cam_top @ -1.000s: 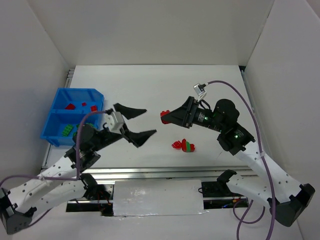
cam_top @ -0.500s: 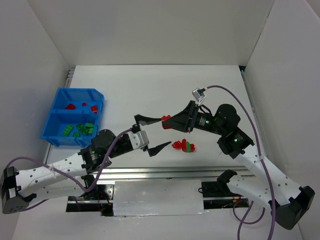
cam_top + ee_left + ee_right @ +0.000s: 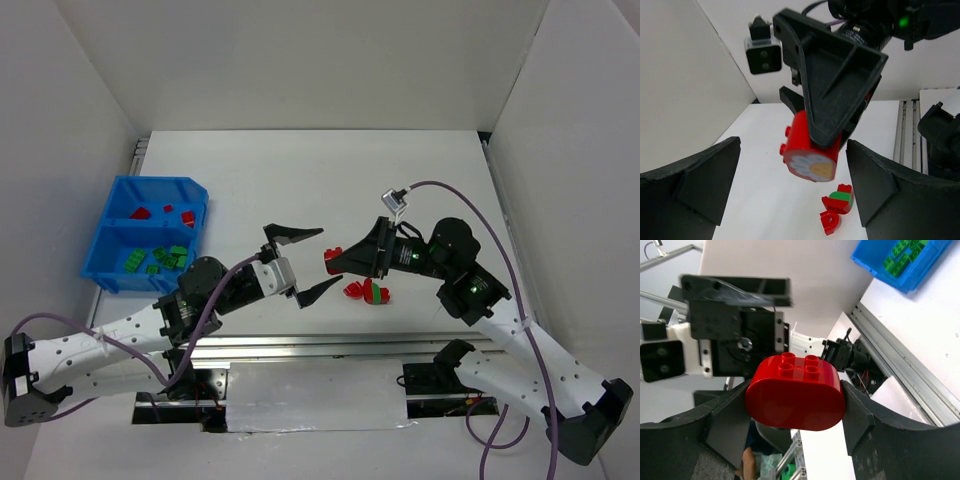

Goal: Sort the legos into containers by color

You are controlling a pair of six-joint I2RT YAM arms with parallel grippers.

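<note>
My right gripper (image 3: 335,260) is shut on a rounded red lego (image 3: 333,262) and holds it above the table's middle. The right wrist view shows this lego (image 3: 795,395) pinched between both fingers. My left gripper (image 3: 331,258) stands wide open, one finger on each side of that lego without touching it. In the left wrist view the lego (image 3: 810,152) shows a flower face. A red and green cluster of legos (image 3: 368,291) lies on the table just below. The blue containers (image 3: 160,181) sit at the left: red legos (image 3: 165,212) in the far compartment, green legos (image 3: 160,260) in the near one.
White walls close in the table at the back and on both sides. A metal rail (image 3: 300,345) runs along the near edge. A small red piece (image 3: 829,221) lies beside the cluster (image 3: 839,199).
My left arm has swung from beside the bin to the table's middle, its open jaws now flanking the held lego. The right gripper has come slightly nearer and lower with the lego.
</note>
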